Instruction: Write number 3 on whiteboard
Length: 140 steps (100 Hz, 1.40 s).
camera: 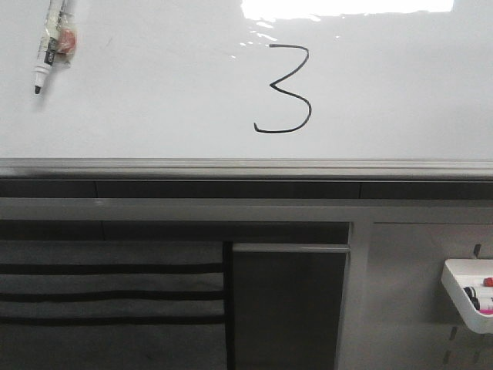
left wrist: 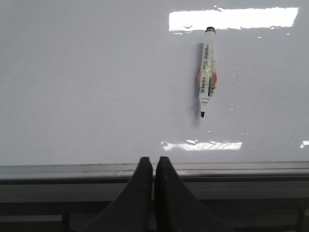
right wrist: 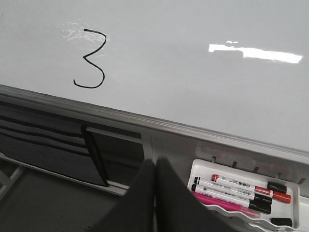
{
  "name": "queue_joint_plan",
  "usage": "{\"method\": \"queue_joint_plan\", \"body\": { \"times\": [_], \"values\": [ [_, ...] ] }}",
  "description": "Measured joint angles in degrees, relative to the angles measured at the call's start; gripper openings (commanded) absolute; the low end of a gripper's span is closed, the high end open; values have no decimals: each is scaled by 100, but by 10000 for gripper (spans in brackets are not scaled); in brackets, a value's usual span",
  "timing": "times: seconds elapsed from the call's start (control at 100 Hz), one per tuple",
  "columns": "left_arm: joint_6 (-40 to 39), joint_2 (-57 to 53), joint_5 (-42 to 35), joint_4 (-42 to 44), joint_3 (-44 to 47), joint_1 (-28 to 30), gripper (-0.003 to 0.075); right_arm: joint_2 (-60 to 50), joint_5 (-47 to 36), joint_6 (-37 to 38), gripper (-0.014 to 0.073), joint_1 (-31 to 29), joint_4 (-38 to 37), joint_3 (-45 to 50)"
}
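A thin black hand-drawn number 3 stands on the glossy whiteboard, right of centre; it also shows in the right wrist view. A white marker with a black tip hangs on the board at the upper left, tip down, and shows in the left wrist view. My left gripper is shut and empty, below the board's grey rail. My right gripper is shut and empty, low, beside the marker tray. Neither gripper shows in the front view.
A white tray on the grey pegboard panel holds several markers, one of them pink. Dark slotted panels and a dark box sit below the rail. Glare patches lie on the board.
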Motion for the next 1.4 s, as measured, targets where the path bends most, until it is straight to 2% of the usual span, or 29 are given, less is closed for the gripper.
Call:
{"method": "queue_joint_plan", "body": {
  "times": [0.25, 1.09, 1.25, 1.4],
  "values": [
    [-196, 0, -550, 311, 437, 97, -18, 0, 3, 0, -74, 0, 0, 0],
    [-216, 0, -565, 335, 437, 97, -18, -26, -9, 0, -74, 0, 0, 11],
    [-216, 0, -565, 335, 437, 97, -18, -478, -281, 13, -74, -418, 102, 370],
    [-216, 0, -565, 335, 437, 97, -18, -1247, -1278, 22, -74, -1113, 522, 1455]
  ]
}}
